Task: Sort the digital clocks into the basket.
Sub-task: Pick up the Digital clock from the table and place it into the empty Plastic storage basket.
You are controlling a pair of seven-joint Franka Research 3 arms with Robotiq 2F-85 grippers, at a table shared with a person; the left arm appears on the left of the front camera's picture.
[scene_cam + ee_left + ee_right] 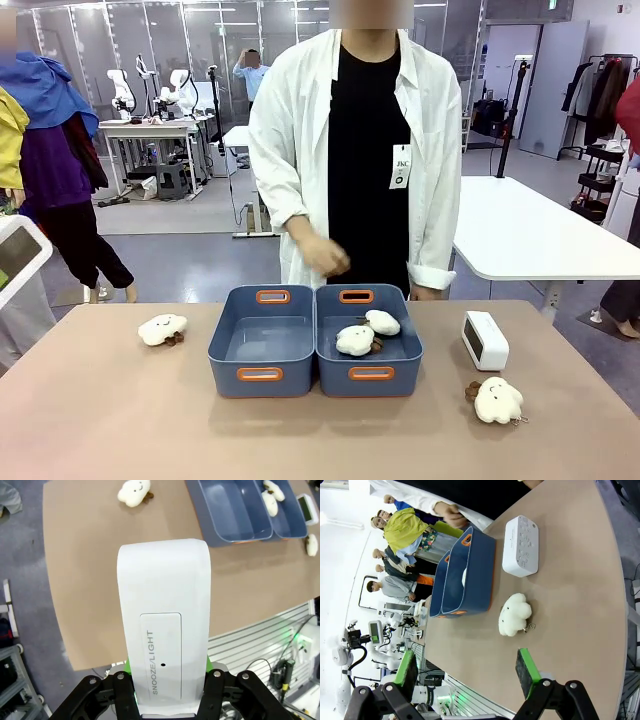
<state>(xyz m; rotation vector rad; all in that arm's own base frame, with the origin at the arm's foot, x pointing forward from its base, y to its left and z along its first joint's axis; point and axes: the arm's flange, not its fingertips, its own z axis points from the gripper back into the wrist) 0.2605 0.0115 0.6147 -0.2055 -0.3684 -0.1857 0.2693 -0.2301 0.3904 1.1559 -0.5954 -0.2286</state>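
Observation:
My left gripper (167,680) is shut on a white digital clock (164,620). The clock's top, printed SNOOZE/LIGHT, faces the camera, high above the table's left side. The same clock pokes in at the front view's left edge (18,255). A second digital clock (485,340) stands on the table right of the baskets, also in the right wrist view (521,546). Two blue baskets sit side by side mid-table: the left basket (262,340) is empty, and the right basket (368,375) holds two cloud plush toys. My right gripper (466,672) hangs open above the table's right part.
One cloud plush (162,328) lies left of the baskets and another (497,400) lies in front of the standing clock. A person in a white coat (300,150) stands at the far edge with one hand (325,258) raised above the baskets.

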